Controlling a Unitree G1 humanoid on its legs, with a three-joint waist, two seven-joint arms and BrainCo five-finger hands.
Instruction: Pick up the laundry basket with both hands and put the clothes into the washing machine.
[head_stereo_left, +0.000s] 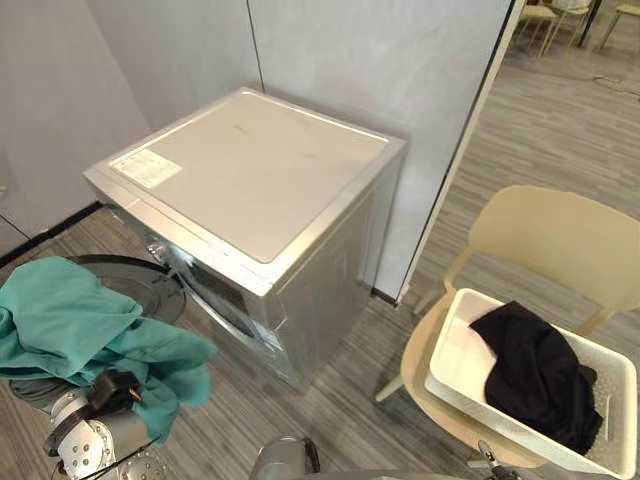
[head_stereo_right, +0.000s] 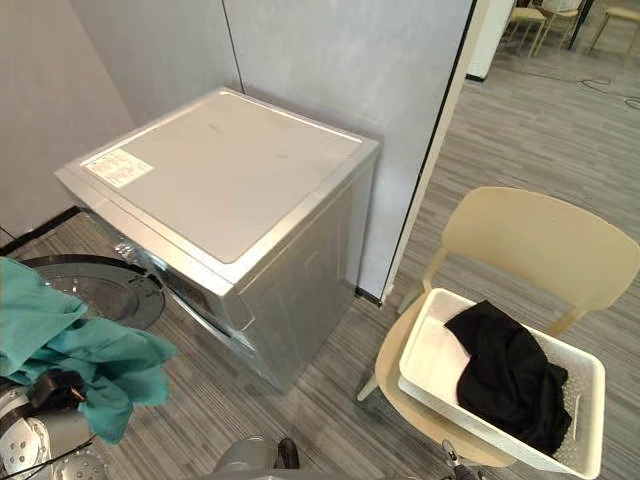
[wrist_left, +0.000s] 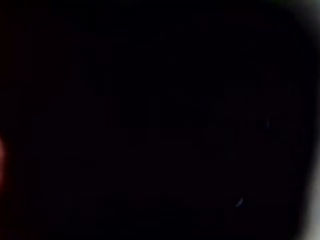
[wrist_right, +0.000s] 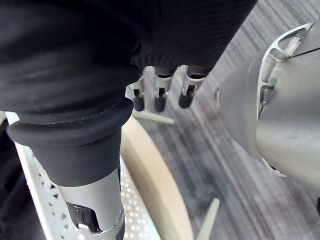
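— What sort of place is this?

— It looks like a laundry corner staged in an open office or test hall. The washing machine (head_stereo_left: 250, 190) stands against tall grey partition panels (head_stereo_left: 380, 70), which look like room dividers.

— What else shows it?

— The grey plank floor (head_stereo_left: 560, 125) runs past the panels into a wide room where more pale chairs (head_stereo_left: 545, 18) stand. Near the machine, a cream chair (head_stereo_left: 560, 235) bears a white laundry basket (head_stereo_left: 455, 345) holding a black garment (head_stereo_left: 540, 375).
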